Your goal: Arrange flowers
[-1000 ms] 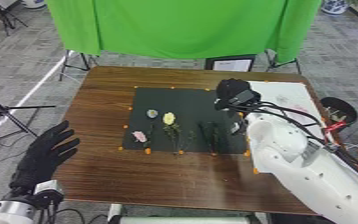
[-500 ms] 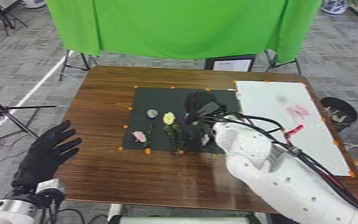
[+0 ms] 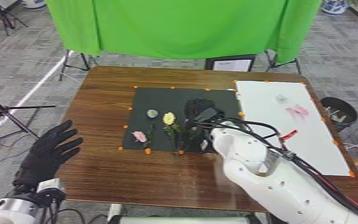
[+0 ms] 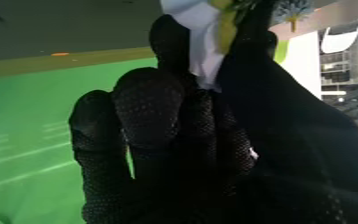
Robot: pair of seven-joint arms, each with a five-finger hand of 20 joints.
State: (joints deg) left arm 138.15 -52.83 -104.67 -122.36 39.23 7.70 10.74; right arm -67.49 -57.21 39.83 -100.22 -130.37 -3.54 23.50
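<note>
One pink flower point(image 3: 140, 136), one yellow flower point(image 3: 168, 118), one grey-blue flower point(image 3: 152, 114)

Has smooth, rounded wht arms point(image 3: 291, 186), wears blk textured fabric gloves point(image 3: 40, 162); sports blk & red cables point(image 3: 320, 177) along R arm, pale box point(image 3: 50, 185) near L wrist point(image 3: 21, 192).

A matt, hanging green cloth point(image 3: 175, 30) at twelve o'clock; a smooth brown wooden table point(image 3: 104, 112); a matt, rectangular black sheet point(image 3: 162, 100).
</note>
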